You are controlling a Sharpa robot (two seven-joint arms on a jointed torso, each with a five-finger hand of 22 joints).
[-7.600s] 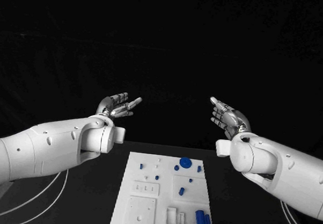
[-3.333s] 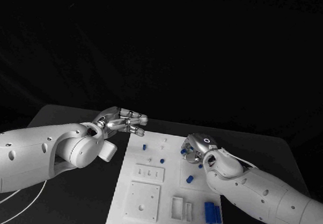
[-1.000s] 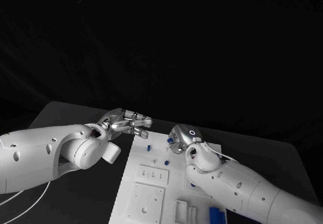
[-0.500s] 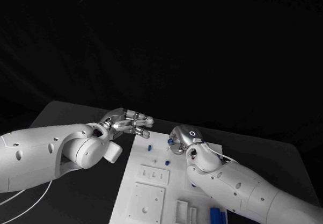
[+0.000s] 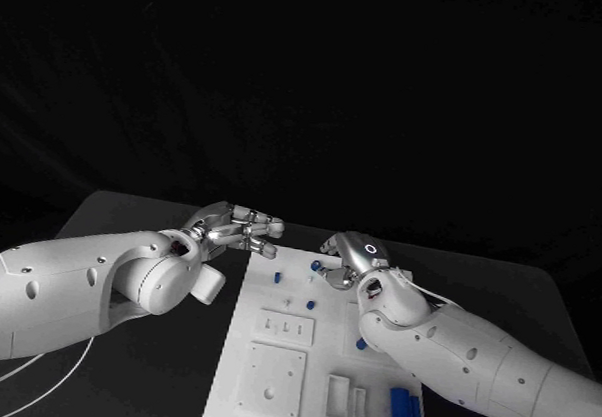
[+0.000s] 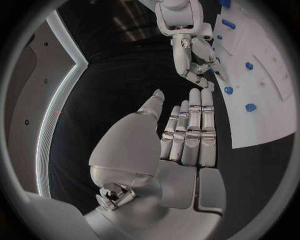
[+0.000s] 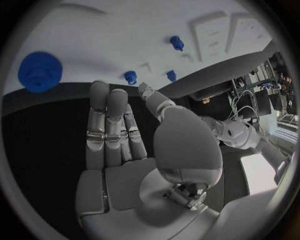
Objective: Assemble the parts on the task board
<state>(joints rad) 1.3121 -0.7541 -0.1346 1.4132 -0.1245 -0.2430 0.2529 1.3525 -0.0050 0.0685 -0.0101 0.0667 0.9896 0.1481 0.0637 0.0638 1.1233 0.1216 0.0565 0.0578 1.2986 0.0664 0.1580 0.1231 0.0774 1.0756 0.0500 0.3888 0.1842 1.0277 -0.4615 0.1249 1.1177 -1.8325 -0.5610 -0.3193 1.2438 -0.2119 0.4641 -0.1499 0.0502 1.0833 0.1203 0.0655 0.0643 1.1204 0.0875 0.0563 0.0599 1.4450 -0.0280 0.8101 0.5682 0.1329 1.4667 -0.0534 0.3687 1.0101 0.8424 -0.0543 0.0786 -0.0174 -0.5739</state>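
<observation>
The white task board [image 5: 273, 367] lies lengthwise in the middle of the table. My left hand [image 5: 239, 228] hovers at the board's far left corner, and the left wrist view shows its fingers [image 6: 189, 134] straight and side by side, holding nothing. My right hand [image 5: 351, 253] hangs over the far end of the board, its palm [image 7: 119, 145] flat and empty. A blue gear [image 7: 39, 71] lies on the board [image 7: 125, 30] just past the right fingertips. Small blue parts [image 5: 281, 278] [image 5: 311, 304] stand between the two hands. Two blue cylinders [image 5: 404, 407] lie at the near right corner.
White raised blocks with holes and slots [image 5: 270, 375] take up the board's near half. My right forearm [image 5: 459, 361] crosses above the board's right edge and covers part of it. Black table [image 5: 141, 222] surrounds the board.
Both arms have come down from a raised pose to the board's far end. In the last half second the right hand shifted slightly to the right; the left hand stayed put.
</observation>
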